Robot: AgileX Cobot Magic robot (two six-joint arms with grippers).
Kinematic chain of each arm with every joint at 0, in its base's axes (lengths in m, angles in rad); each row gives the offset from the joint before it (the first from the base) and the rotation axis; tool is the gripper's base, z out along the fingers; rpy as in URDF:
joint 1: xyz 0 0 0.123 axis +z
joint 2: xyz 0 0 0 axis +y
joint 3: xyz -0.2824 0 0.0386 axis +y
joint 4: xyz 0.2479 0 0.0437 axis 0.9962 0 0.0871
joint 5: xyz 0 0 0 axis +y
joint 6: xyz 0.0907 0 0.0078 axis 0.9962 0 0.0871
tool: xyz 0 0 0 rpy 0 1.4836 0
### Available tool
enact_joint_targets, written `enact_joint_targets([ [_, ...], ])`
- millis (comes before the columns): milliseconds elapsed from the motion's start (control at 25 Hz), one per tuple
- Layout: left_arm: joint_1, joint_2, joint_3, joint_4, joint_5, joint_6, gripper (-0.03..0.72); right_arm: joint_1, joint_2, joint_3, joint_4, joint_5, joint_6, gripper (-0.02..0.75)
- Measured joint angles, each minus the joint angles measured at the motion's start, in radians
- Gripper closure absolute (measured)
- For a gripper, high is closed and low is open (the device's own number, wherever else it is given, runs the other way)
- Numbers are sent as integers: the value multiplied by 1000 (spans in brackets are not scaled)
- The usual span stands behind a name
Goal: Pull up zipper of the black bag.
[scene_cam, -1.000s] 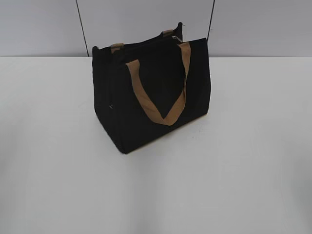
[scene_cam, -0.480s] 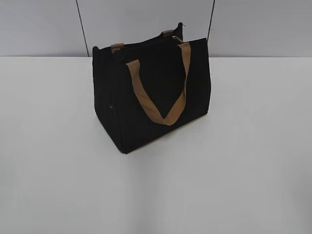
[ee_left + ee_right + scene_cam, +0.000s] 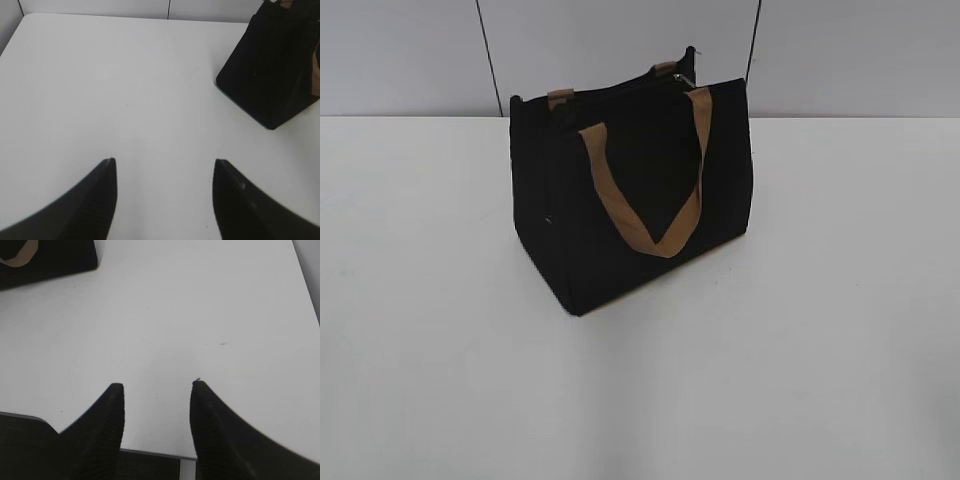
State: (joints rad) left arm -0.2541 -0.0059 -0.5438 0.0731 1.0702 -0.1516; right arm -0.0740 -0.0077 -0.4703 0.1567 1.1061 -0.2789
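The black bag (image 3: 620, 200) stands upright on the white table in the exterior view, with a tan strap handle (image 3: 645, 190) hanging down its front. The zipper's small silvery pull (image 3: 680, 78) sits at the far right end of the top edge. The bag's lower corner shows in the left wrist view (image 3: 272, 65) at the upper right and in the right wrist view (image 3: 47, 257) at the upper left. My left gripper (image 3: 164, 162) is open and empty above bare table. My right gripper (image 3: 157, 385) is open and empty near the table's front edge. Neither arm shows in the exterior view.
The white table (image 3: 820, 300) spreads around the bag on all sides. A grey panelled wall (image 3: 620, 40) stands behind it. The table's front edge (image 3: 150, 454) lies just under my right gripper.
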Motion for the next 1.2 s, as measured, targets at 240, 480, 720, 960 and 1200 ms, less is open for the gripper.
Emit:
enact_joint_targets([
  [240, 0, 0, 0, -2, 0, 3, 230, 0, 0, 1, 0, -6, -1, 402],
  [480, 5, 0, 0, -5, 0, 3, 230, 0, 0, 1, 1, -7, -1, 402],
  [720, 126, 0, 0, -5, 0, 5, 260, 0, 0, 1, 1, -7, -1, 402],
  [960, 190, 0, 0, -5, 0, 6, 275, 0, 0, 1, 3, -7, -1, 402],
  [1200, 191, 0, 0, -5, -1, 6, 296, 0, 0, 1, 3, -7, -1, 402],
])
